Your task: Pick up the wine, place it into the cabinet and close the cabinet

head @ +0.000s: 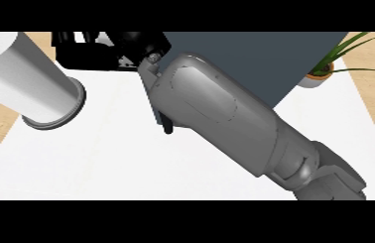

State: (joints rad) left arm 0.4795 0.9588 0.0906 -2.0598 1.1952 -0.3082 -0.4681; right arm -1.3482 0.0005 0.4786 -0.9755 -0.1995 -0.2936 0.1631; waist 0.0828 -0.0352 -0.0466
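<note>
On the white surface (110,152) a dark grey cabinet (271,58) stands far right beside a potted plant (322,73), the right forearm (219,118) reaching to its open door, likely placing wine I cannot see; the right robot hand (143,51) is obscured, grip untellable.

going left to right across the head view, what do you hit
white cylinder → robot hand → right forearm → cabinet → potted plant

Cabinet (293,58) stands at the counter's (110,157) rear; potted plant (322,73) just right of it; right forearm (234,123) crosses before the cabinet.
</note>
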